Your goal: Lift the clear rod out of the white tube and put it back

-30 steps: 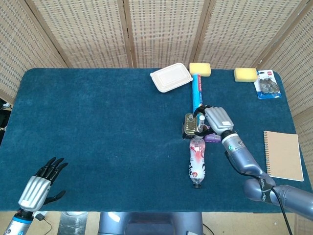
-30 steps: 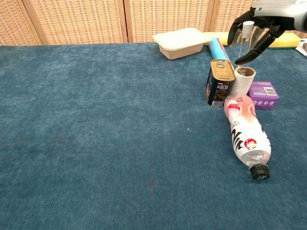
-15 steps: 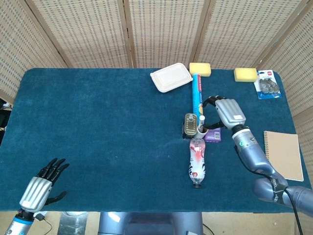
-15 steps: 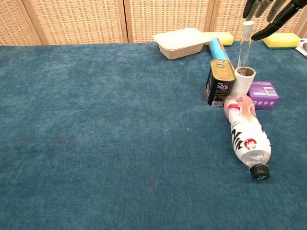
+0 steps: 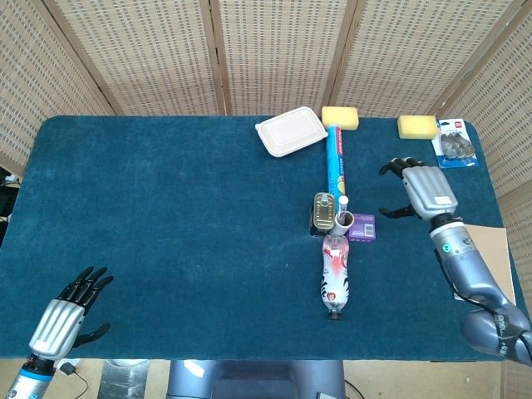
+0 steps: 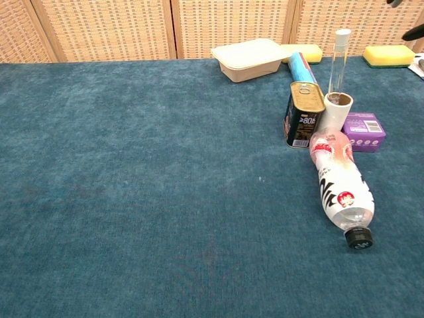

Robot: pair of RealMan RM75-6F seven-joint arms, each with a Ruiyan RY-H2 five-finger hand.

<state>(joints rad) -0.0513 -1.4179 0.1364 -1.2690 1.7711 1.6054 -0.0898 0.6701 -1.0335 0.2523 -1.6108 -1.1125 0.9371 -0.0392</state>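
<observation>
The clear rod [image 6: 340, 63] stands upright in the short white tube [image 6: 337, 110], its white-capped top well above the rim; in the head view the rod [image 5: 342, 208] and tube [image 5: 345, 222] sit between a tin can and a purple box. My right hand [image 5: 422, 189] hovers to the right of them, fingers spread, holding nothing; only its fingertips [image 6: 414, 32] show at the chest view's top right edge. My left hand [image 5: 66, 312] hovers at the near left table edge, fingers apart and empty.
A tin can [image 6: 304, 114] and a purple box [image 6: 363, 131] flank the tube. A plastic bottle [image 6: 340, 187] lies in front of it. Behind are a blue roll [image 5: 336, 155], a white lidded container [image 5: 290, 131] and two yellow sponges [image 5: 340, 117]; a notebook [image 5: 481, 262] lies off to the right.
My right hand let go of the rod's top and drew back to the right, fingers opening. The rod stays standing in the tube. The left hand has not moved.
</observation>
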